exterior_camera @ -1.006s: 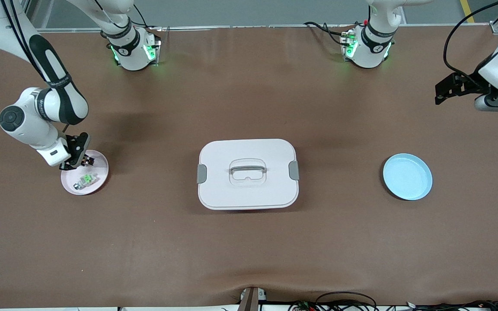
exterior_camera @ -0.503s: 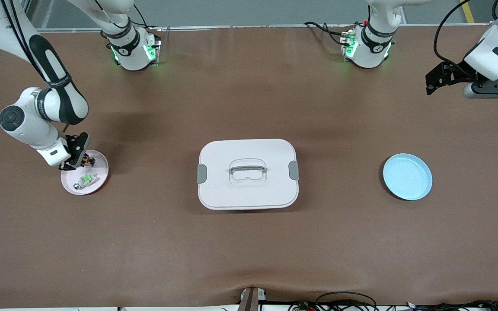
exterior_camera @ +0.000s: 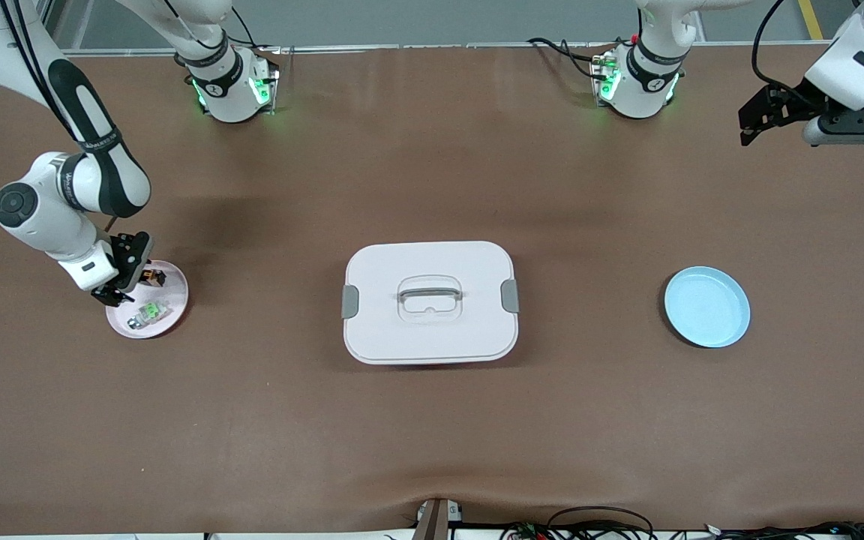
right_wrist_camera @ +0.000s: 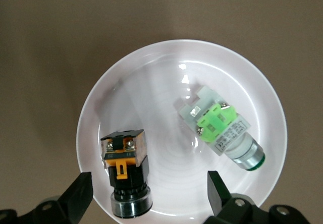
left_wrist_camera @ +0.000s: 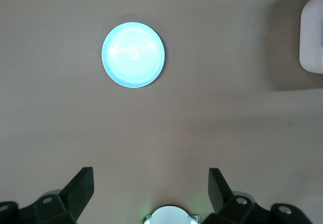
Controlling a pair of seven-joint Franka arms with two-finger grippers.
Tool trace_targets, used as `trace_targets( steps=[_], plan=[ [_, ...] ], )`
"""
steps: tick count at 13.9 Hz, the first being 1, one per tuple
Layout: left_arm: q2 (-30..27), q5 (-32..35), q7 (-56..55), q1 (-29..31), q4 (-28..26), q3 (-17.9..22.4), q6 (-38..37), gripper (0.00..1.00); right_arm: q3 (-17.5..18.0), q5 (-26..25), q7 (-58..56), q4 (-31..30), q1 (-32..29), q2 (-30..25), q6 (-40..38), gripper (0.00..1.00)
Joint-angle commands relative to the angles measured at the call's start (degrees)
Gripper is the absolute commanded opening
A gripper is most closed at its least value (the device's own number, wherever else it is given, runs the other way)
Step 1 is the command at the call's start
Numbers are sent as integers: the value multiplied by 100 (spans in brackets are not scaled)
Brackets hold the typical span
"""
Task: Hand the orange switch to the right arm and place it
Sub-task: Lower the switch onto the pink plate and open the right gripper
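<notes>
**A:** Start at the right gripper [right_wrist_camera: 151,188]. What are its fingers [right_wrist_camera: 81,188] doing?

**B:** They are spread wide and clamp nothing. In the right wrist view the orange switch [right_wrist_camera: 125,166] lies on its side on the pink plate [right_wrist_camera: 151,47], under the gap between the two fingers and touching neither of them.

**A:** Where is that on the table?

**B:** Take the front view as a dial, with twelve at the robots' bases. The pink plate [exterior_camera: 177,300] sits at nine o'clock from the white lidded box [exterior_camera: 430,301], toward the right arm's end. The orange switch [exterior_camera: 151,278] rests at about twelve o'clock inside the plate. The green-topped component [exterior_camera: 148,312] is just beside it, nearer six. The right gripper [exterior_camera: 118,281] hangs low over the plate's ten o'clock edge.

**A:** And the left gripper [exterior_camera: 758,120]?

**B:** Its fingers [left_wrist_camera: 81,188] are wide apart and empty too. It waits up in the air over the bare table near two o'clock, well apart from the blue plate [exterior_camera: 706,307], which lies empty at three o'clock from the box.

**A:** So how far along is the task?

**B:** I judge it all but done. The switch is down at the right arm's end and the handover looks finished. What seems left is lifting the right gripper clear without nudging either part.
</notes>
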Motion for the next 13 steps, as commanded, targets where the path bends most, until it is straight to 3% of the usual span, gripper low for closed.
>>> trace_targets(
  steps=[1, 10, 13],
  plan=[
    [-128, 2, -43, 12, -110, -23, 6, 100, 120, -98, 43, 169, -111, -220, -488, 100],
    [398, -24, -34, 47, 407, 39, -3, 100, 181, -36, 526, 1433, 213, -467, -2343, 100],
    [609, -42, -139, 56, 636, 39, 6, 100, 190, -10, 1201, 1873, 267, -432, -2967, 100]
  ],
)
